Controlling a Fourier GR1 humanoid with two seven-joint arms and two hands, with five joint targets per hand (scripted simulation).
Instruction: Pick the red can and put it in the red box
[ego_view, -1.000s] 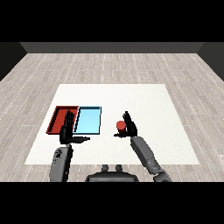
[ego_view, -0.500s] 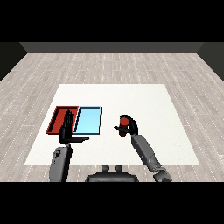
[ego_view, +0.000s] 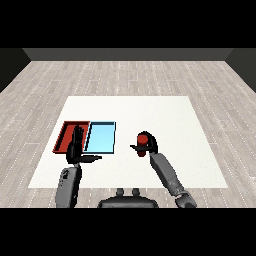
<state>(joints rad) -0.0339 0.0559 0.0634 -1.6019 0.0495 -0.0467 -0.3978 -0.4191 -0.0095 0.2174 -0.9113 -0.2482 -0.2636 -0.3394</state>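
The red can (ego_view: 143, 139) stands upright a little right of the table's middle, and my right hand (ego_view: 149, 148) is curled round it from the right, thumb across its near side. The red tray (ego_view: 65, 134) lies at the left of the white table, side by side with the light blue tray (ego_view: 101, 137). My left hand (ego_view: 76, 145) is raised in front of the red tray with fingers straight and thumb pointing right; it covers part of that tray and holds nothing.
The white table (ego_view: 165, 115) stretches wide behind and to the right of the can. Grey wooden floor surrounds it on all sides.
My right hand has gone from open beside the can to curled round it. The can looks slightly higher in view than before. The left hand has moved very slightly left.
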